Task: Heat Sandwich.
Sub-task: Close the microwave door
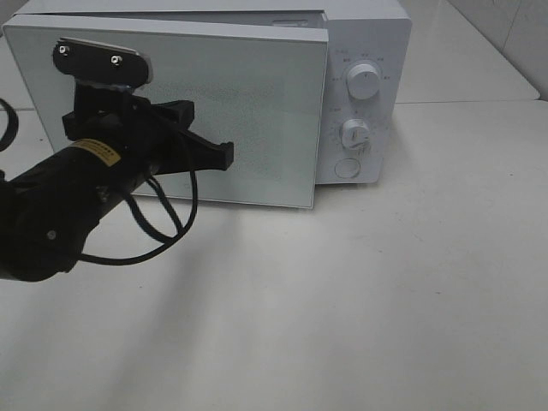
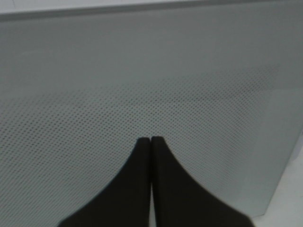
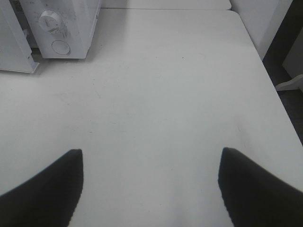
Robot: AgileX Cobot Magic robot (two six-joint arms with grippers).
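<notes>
We list one white boxy microwave oven (image 1: 364,86) on the pale worktop (image 1: 385,300), its grey dotted-glass door (image 1: 257,103) ajar, left jaws together at its face, right jaws apart and empty, sandwich unseen, presumably inside; door-closing and dial-setting outstanding.

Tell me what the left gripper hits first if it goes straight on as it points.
The microwave door. The shut left gripper points at its dotted window panel with nothing between; it looks close, but whether they touch is unclear.
</notes>
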